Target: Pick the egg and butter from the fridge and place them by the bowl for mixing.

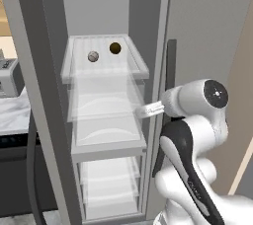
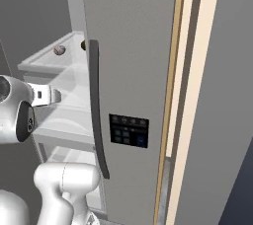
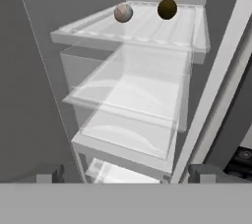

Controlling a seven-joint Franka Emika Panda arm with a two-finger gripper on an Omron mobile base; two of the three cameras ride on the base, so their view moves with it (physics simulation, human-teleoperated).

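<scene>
Egg (image 1: 93,56): a small, smooth, pale pinkish-grey sphere resting on the uppermost clear glass shelf (image 1: 133,66) of the fridge (image 1: 49,120), towards the shelf's left side. Just beside it on the same shelf, apart from it, lies a dark brown ball (image 1: 115,48) of like size and smooth finish. The shelf is a transparent tray with a raised rim; two further glass shelves of similar form are stacked below it, and a lower compartment holds clear drawers. The fridge is a tall matt grey cabinet; its open door carries a long dark handle (image 2: 96,115) and a dark rectangular control panel (image 2: 128,130). The gripper (image 3: 125,173) stands in front of the shelves, below the level of the egg, well apart from it, its two dark fingertips (image 3: 49,173) spread to full width with nothing between them.
</scene>
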